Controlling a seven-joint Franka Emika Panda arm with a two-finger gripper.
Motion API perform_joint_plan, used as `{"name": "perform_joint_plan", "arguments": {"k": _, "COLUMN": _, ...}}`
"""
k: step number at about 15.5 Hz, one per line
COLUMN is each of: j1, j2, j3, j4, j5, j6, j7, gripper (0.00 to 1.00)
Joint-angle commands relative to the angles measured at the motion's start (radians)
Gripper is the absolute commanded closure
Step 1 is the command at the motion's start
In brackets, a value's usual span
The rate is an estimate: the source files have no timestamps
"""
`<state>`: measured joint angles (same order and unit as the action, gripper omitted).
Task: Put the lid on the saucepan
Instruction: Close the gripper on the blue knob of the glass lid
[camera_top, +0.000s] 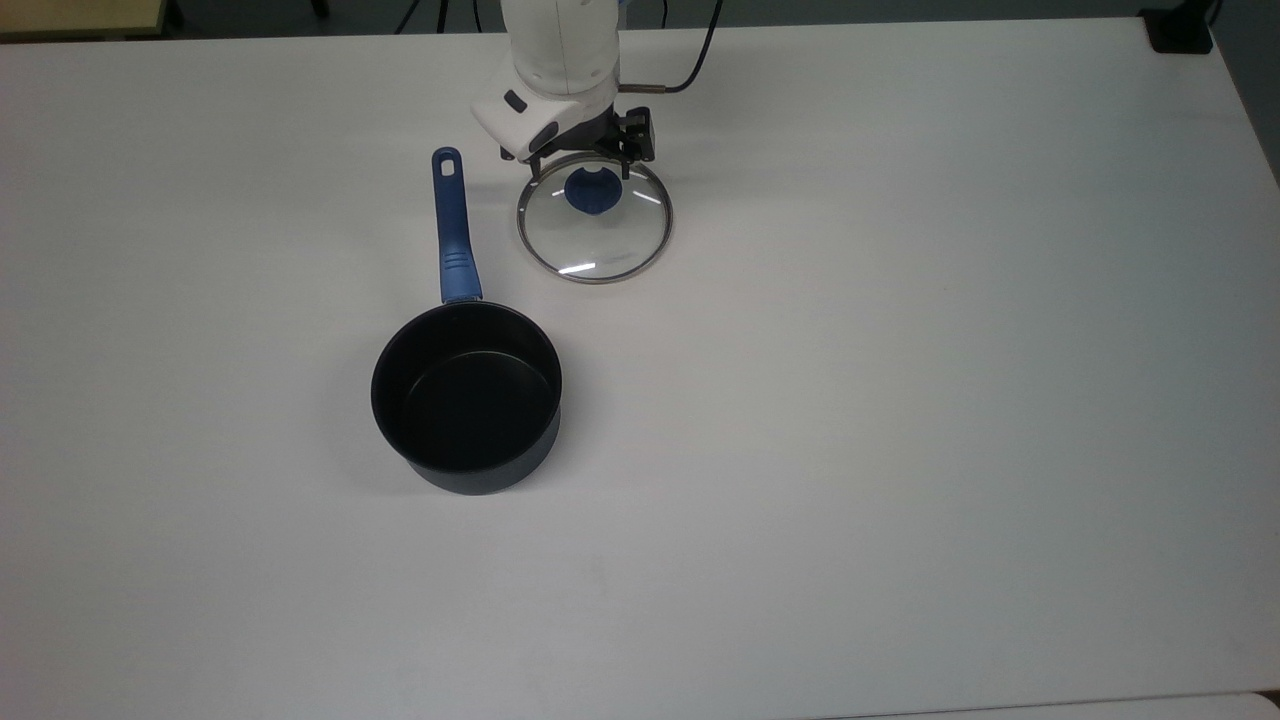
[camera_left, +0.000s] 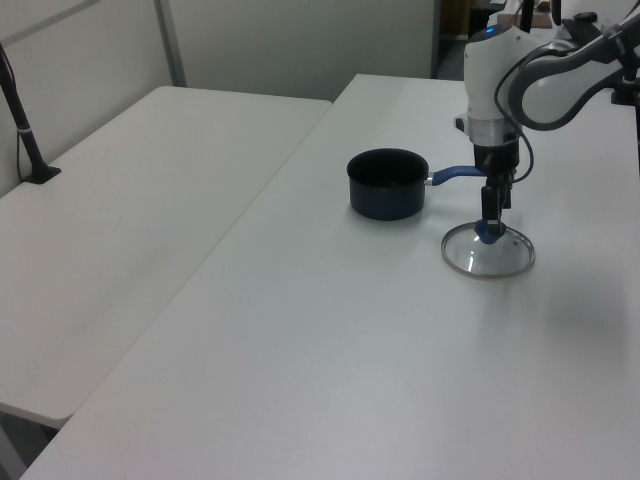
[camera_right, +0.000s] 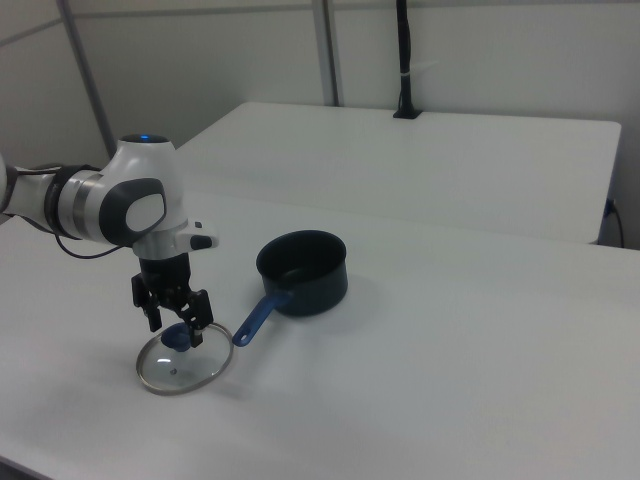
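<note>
Room: plain white partition walls stand behind two white tables pushed close together; a black pole (camera_right: 403, 60) rises at the far edge of the second table (camera_right: 420, 150).
Counter: wide white top (camera_top: 900, 400), bare apart from the two task things and the arm reaching over it.
Arm: white Franka arm (camera_left: 540, 85) comes in from the top view's upper edge and bends down over the lid, with a black cable (camera_top: 700, 60) trailing off beside it.
Hand: the hand (camera_top: 581, 176) hangs straight down over the lid's knob. In the top view its two dark fingers (camera_top: 537, 172) stand apart, one on each side of the knob, so it is spread wide with nothing gripped between them. In the right view the fingertips sit level with the knob.
Lid: the lid (camera_top: 596, 240) lies flat on the counter, a clear glass disc with a thin steel rim. Its blue knob (camera_top: 592, 192) is directly under the hand, between the fingers; whether they touch it I cannot tell.
Saucepan: the saucepan (camera_top: 467, 395) stands upright and empty, black inside. It sits toward the top view's lower left of the lid, well apart from the hand.
Handle: the long blue handle (camera_top: 452, 228) points toward the top view's upper edge and runs just beside the lid's left rim without touching it; its end hole lies near the hand's white housing.
Lid and pan: apart, the lid resting on the counter and not on the saucepan.
</note>
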<state>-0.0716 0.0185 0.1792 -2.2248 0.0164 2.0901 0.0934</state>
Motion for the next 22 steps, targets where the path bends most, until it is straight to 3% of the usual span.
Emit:
{"name": "perform_joint_plan", "arguments": {"k": 1, "j1": 0.007, "j2": -0.005, "j3": 0.003, "j4": -0.001, "j5": 0.022, "j6": 0.021, "j7": 0.048, "gripper": 0.00}}
{"name": "perform_joint_plan", "arguments": {"k": 10, "j1": 0.038, "j2": 0.046, "j3": 0.005, "j4": -0.001, "j5": 0.010, "j6": 0.099, "j7": 0.109, "gripper": 0.10}}
{"name": "perform_joint_plan", "arguments": {"k": 12, "j1": 0.039, "j2": 0.041, "j3": 0.003, "j4": 0.001, "j5": 0.010, "j6": 0.096, "j7": 0.109, "gripper": 0.20}}
{"name": "perform_joint_plan", "arguments": {"k": 16, "j1": 0.039, "j2": 0.037, "j3": 0.003, "j4": 0.011, "j5": 0.010, "j6": 0.084, "j7": 0.109, "gripper": 0.48}}
{"name": "perform_joint_plan", "arguments": {"k": 22, "j1": 0.026, "j2": -0.009, "j3": 0.003, "j4": 0.102, "j5": 0.010, "j6": -0.129, "j7": 0.025, "gripper": 0.49}}
